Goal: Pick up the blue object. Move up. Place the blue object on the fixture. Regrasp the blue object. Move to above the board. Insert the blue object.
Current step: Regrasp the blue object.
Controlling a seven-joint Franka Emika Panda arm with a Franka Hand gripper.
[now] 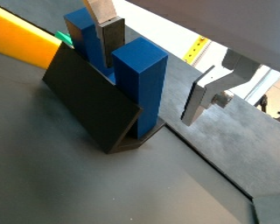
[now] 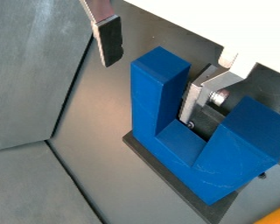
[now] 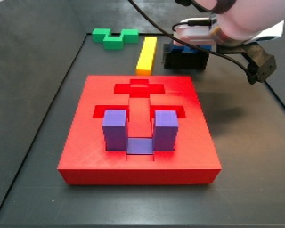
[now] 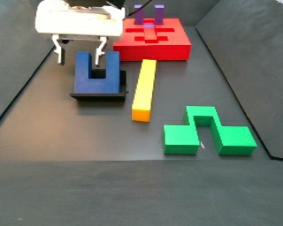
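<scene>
The blue object [image 4: 98, 71] rests on the fixture [image 4: 96, 92], prongs upward, with the end effector [image 4: 79, 53] spread open around it.

In both wrist views the dark blue U-shaped block [image 2: 195, 122] leans against the black fixture [image 1: 95, 101]; one silver finger [image 1: 104, 26] sits in the gap between the prongs, the other finger [image 1: 206, 92] outside one prong, neither pad visibly pressing. In a side view, the long yellow bar [image 4: 144, 88] lies just beside the fixture at 3 o'clock, the green block [image 4: 207, 132] toward 5 o'clock, and the red board [image 4: 154, 40], carrying a purple U-shaped block [image 4: 150, 15], toward 1 o'clock on the dark desk [image 4: 61, 159].
</scene>
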